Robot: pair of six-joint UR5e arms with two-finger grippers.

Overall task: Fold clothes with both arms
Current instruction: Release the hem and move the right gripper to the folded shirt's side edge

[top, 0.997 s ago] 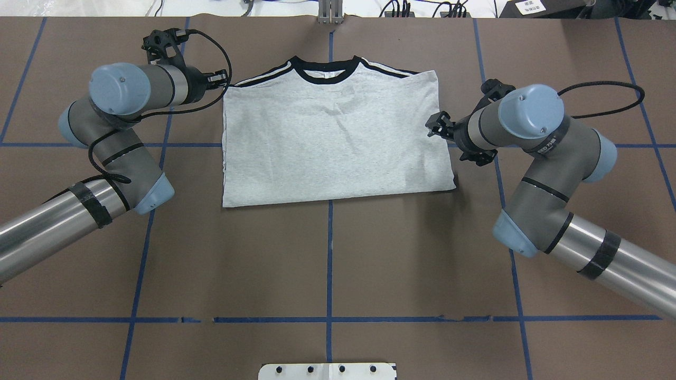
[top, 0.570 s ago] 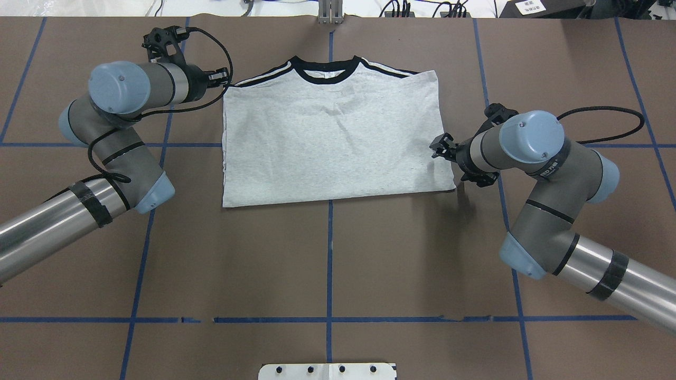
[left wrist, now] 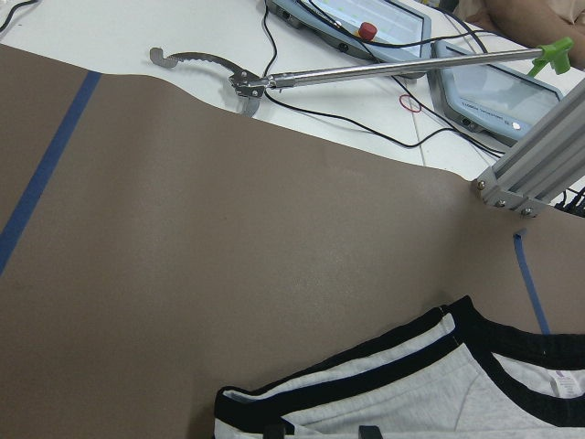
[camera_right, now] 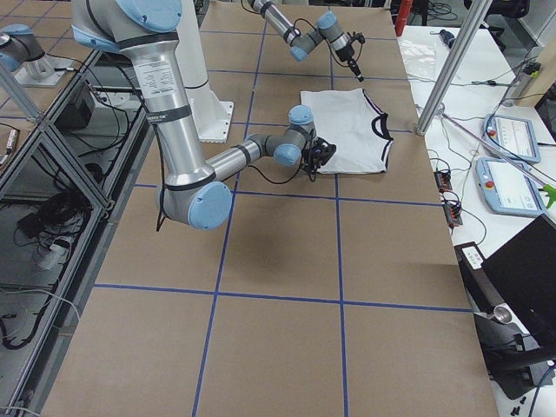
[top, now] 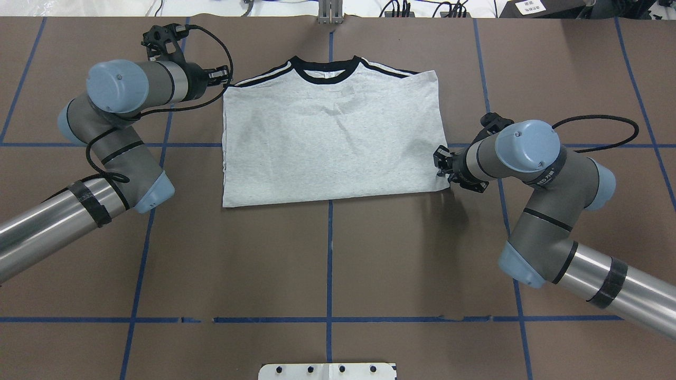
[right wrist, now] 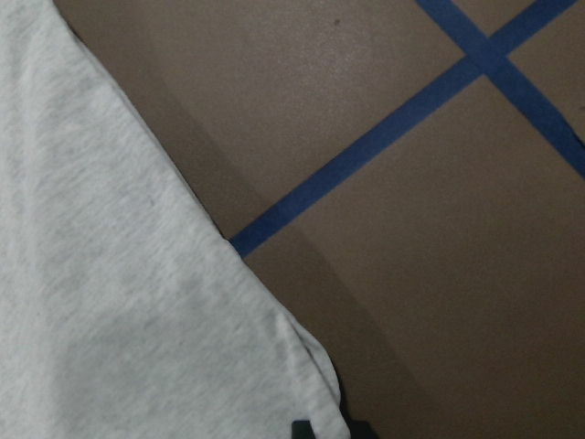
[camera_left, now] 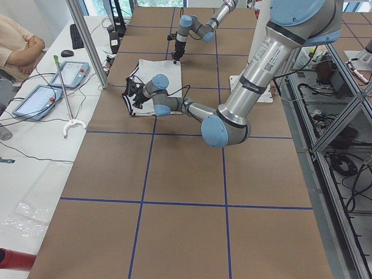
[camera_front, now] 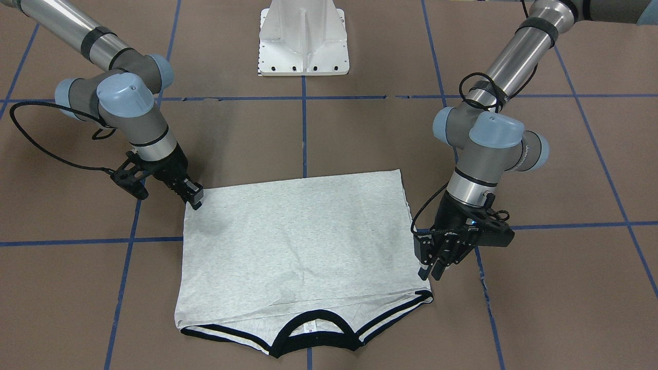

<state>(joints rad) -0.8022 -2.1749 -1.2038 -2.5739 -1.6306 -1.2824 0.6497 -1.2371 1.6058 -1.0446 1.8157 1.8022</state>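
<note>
The grey T-shirt [top: 327, 137] lies flat and folded, plain side up, black collar at the far edge; its cartoon print is hidden. My left gripper [top: 226, 79] is open at the shirt's far-left shoulder corner. In the left wrist view the striped shoulder [left wrist: 411, 389] lies just ahead of the spread fingertips. From the front the left gripper [camera_front: 431, 266] hangs just beside the shirt [camera_front: 298, 241]. My right gripper [top: 441, 162] is low at the near-right hem corner, also seen from the front [camera_front: 194, 199]. It looks open, with the corner [right wrist: 302, 366] at its tips.
The brown table carries blue tape lines [top: 329, 253]. The white pedestal base [camera_front: 304, 38] stands behind the shirt. A metal post [top: 330, 13] stands at the far edge. Beyond that edge lie a grabber tool [left wrist: 366, 69] and teach pendants [left wrist: 494, 87].
My right gripper has moved back along the shirt's right edge towards the robot and down to the near-right corner. The left gripper has hardly moved. The shirt has not moved.
</note>
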